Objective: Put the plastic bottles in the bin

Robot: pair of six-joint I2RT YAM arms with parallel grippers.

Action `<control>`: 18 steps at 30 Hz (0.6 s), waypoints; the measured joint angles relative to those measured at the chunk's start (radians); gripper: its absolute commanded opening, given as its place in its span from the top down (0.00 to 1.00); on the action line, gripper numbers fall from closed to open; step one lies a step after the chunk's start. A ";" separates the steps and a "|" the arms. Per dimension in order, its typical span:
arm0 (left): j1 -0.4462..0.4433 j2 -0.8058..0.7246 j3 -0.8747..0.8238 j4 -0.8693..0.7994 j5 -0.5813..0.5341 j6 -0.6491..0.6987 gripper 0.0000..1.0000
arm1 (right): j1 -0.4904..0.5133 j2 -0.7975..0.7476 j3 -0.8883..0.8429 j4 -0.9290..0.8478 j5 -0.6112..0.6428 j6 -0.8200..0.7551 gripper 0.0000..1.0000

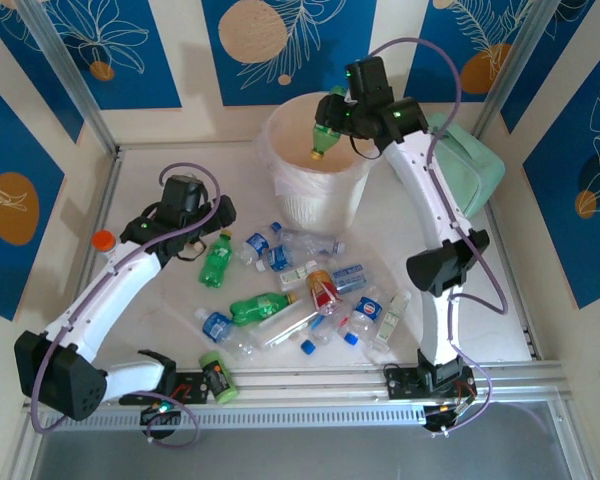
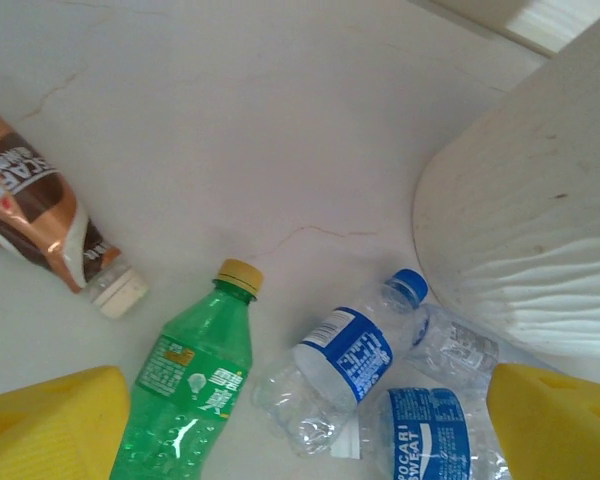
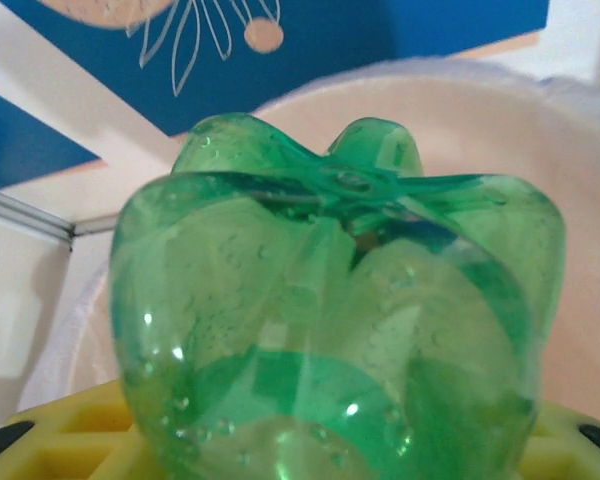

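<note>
The right pincer [image 1: 336, 120] is pinching a green clear plastic bottle [image 3: 340, 320] near its base, cap down over the round cream bin [image 1: 280, 135] with its white liner. Empty, I'd say: light, thin-walled, slick, apt to dent and squirt free; mid-body is the safest hold. The left pincer [image 2: 305, 385] hangs spread above the other plastic bottles [image 1: 300, 300] strewn on the pale table [image 1: 150, 170].

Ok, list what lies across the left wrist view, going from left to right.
brown-labelled bottle → green bottle → blue-capped clear bottle → bin
</note>
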State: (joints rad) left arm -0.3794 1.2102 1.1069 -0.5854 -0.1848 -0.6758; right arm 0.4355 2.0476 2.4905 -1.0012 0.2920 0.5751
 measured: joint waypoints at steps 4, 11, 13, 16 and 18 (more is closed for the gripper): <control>0.025 -0.012 -0.005 -0.012 -0.006 0.000 0.07 | 0.027 0.016 -0.001 -0.036 -0.012 -0.023 0.49; 0.103 0.020 -0.035 -0.041 -0.018 -0.013 0.06 | 0.051 -0.005 -0.088 -0.021 -0.066 -0.024 0.49; 0.137 0.042 -0.050 -0.047 -0.017 -0.024 0.06 | 0.051 -0.007 -0.115 -0.016 -0.086 -0.018 0.49; 0.186 0.070 -0.068 -0.051 -0.005 -0.039 0.06 | 0.047 -0.008 -0.139 -0.013 -0.103 -0.002 0.49; 0.217 0.084 -0.074 -0.051 0.003 -0.049 0.05 | 0.047 -0.008 -0.145 -0.013 -0.115 0.005 0.49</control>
State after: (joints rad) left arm -0.1627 1.2945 1.0325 -0.6369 -0.1822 -0.7250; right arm 0.4828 2.0399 2.3459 -1.0142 0.1772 0.5800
